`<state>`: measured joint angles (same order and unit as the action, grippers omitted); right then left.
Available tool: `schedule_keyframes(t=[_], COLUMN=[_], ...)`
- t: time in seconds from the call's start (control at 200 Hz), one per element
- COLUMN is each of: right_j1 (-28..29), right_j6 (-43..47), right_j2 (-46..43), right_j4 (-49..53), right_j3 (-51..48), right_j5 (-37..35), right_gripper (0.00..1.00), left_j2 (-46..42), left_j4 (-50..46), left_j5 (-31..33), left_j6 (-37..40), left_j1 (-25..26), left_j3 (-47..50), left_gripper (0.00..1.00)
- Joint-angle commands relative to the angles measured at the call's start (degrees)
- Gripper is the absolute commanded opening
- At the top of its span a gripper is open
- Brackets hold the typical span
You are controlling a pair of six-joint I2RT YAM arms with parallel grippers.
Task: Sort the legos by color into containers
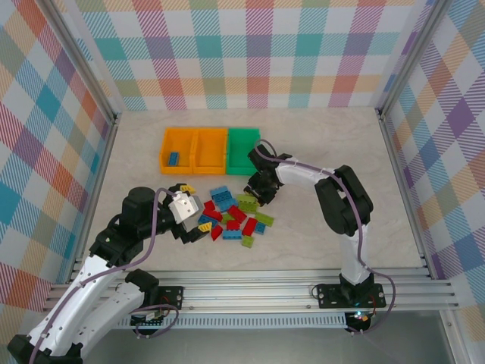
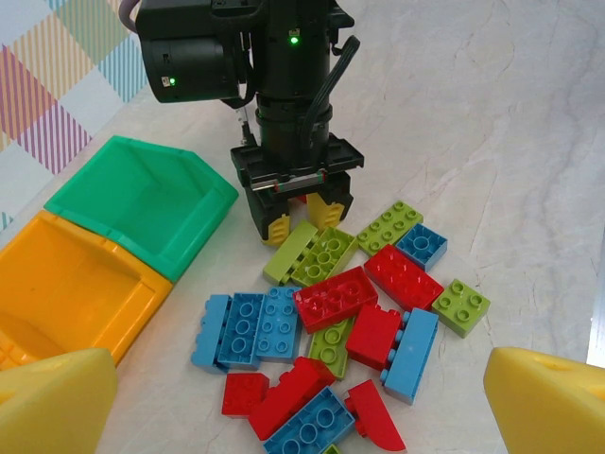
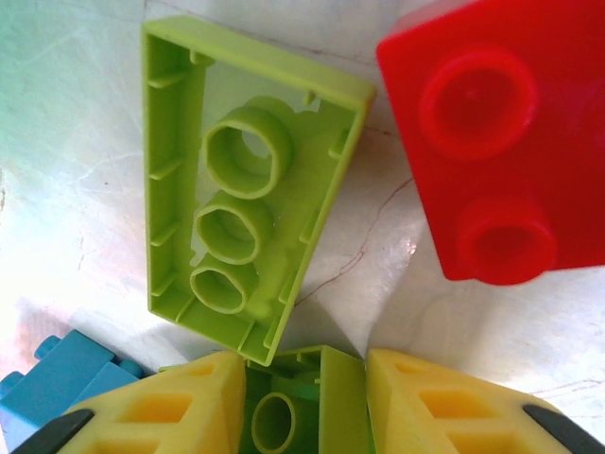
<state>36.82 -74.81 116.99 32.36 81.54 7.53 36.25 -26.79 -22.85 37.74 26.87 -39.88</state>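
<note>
The legos [image 1: 231, 216] lie in a loose pile of blue, red and lime bricks in mid-table, in front of the containers. The containers are two orange bins [image 1: 194, 149] and a green bin [image 1: 244, 144] in a row. My right gripper [image 3: 304, 402] stands at the pile's far edge, its yellow fingers [image 3: 161, 416] closing on a lime green brick [image 3: 284, 416] that still rests on the table. In the left wrist view that gripper [image 2: 301, 216] points straight down over this brick [image 2: 288, 253]. My left gripper [image 1: 197, 212] hovers open at the pile's left side, nothing between its fingertips [image 2: 52, 402].
One blue brick [image 1: 174, 158] lies in the leftmost orange bin. An upturned lime brick [image 3: 246, 227] and a red brick [image 3: 501, 132] lie right beside the one being gripped. Plaid walls close in the table on three sides.
</note>
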Motion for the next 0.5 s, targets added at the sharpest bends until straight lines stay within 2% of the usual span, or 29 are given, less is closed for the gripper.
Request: schedule_keyframes(t=[0.0,0.025,0.09,0.225,0.315,0.405,0.445,0.495], right_j1=[-0.2,-0.4,-0.6,-0.2,-0.1,0.6,0.3,0.3], right_j6=[-1.8,-1.8,-0.9,8.7,27.1,41.6,45.5,52.2], right_j2=[-0.2,-0.4,-1.0,-3.6,-6.8,-10.0,-10.7,-10.1], right_j4=[0.4,0.1,-0.9,3.3,3.6,4.5,3.8,4.5], right_j3=[1.0,0.9,1.0,3.6,4.0,2.7,1.8,2.9], right_j5=[-1.0,-1.0,-1.2,-8.3,-11.1,-14.5,-12.9,-6.7], right_gripper=[0.33,0.29,0.27,0.32,0.41,0.44,0.46,0.59], left_j2=[-0.4,-0.4,-0.4,-0.5,-0.7,-0.4,-0.2,0.2], left_j4=[1.1,1.1,1.2,1.4,1.4,1.6,1.6,1.5], left_j5=[0.1,0.1,0.0,0.0,0.0,-0.3,-0.6,-0.9], left_j6=[0.1,0.1,0.1,0.1,0.1,0.1,0.1,0.1], left_j1=[0.5,0.5,0.5,0.5,0.5,0.5,0.5,0.5], left_j3=[0.9,0.9,0.9,1.1,1.0,1.0,1.0,0.8], left_gripper=[1.0,1.0,1.0,1.0,1.0,1.0,1.0,1.0])
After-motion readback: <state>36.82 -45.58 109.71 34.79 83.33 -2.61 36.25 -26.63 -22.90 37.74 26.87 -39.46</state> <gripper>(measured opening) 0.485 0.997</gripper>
